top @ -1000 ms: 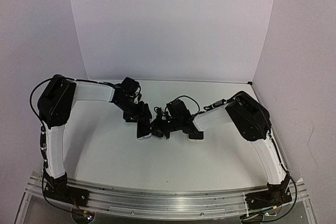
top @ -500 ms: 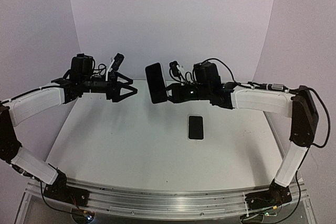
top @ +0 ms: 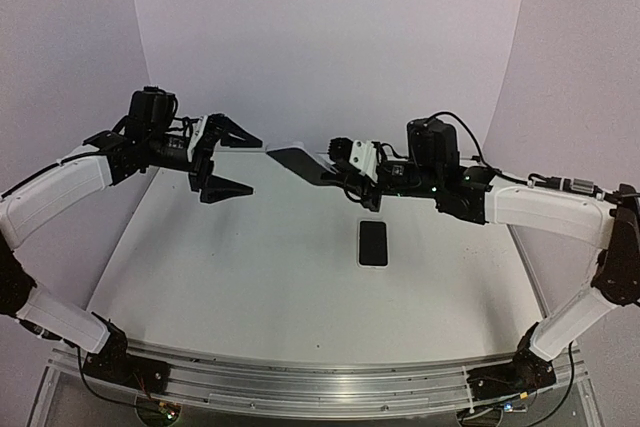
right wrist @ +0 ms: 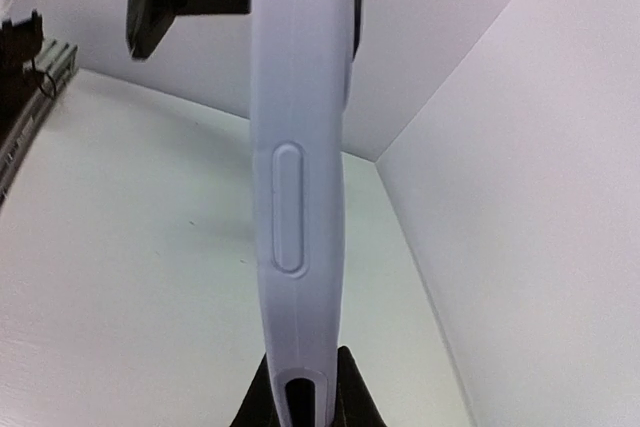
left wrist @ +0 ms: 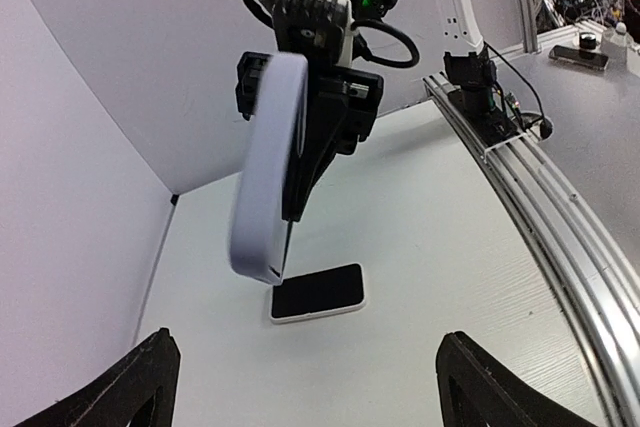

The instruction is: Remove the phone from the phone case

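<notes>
The phone (top: 373,243) lies flat on the white table, black screen up with a white rim; it also shows in the left wrist view (left wrist: 317,292). My right gripper (top: 338,169) is shut on one end of the pale lavender phone case (top: 298,162) and holds it in the air above the back of the table. The case shows edge-on in the left wrist view (left wrist: 268,167) and in the right wrist view (right wrist: 300,197). My left gripper (top: 238,163) is open and empty, raised to the left of the case, apart from it.
The white table (top: 250,277) is enclosed by pale walls at the back and both sides. An aluminium rail (top: 320,387) with the arm bases runs along the near edge.
Both arms rose from the middle of the table and spread apart. The phone now lies alone on the table. The right gripper has raised and tilted the case from upright to nearly flat.
</notes>
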Controlling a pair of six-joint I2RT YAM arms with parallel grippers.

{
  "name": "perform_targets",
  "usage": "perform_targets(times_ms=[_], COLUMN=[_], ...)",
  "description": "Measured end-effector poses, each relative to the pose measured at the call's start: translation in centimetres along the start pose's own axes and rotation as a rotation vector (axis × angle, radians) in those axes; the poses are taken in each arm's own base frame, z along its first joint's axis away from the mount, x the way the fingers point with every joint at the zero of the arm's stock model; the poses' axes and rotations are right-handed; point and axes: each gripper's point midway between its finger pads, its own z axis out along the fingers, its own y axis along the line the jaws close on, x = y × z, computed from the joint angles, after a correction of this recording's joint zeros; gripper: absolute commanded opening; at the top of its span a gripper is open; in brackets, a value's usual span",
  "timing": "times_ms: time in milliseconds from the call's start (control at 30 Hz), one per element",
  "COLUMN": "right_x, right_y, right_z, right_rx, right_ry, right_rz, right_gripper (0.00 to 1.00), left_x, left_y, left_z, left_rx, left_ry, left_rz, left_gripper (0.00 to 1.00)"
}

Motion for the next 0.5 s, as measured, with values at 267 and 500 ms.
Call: perform_targets(times_ms=[267,500], right_x=[-1.9,-4.7], right_y=[-0.6,-0.2], right_z=[-1.2,-1.5], right_rx=[0.025,0.006], right_ry=[-0.037,-0.161], right_rz=[-0.303,-0.373], right_gripper=[0.00,0.00], left_x=[-2.1,-3.7], left_y=[0.5,-2.1], left_z=[0.0,3.1], left_rx=[-0.009,0.026], left_ry=[-0.015,-0.116], left_rz=[0.234,0.361], left_gripper=[0.84,0.72])
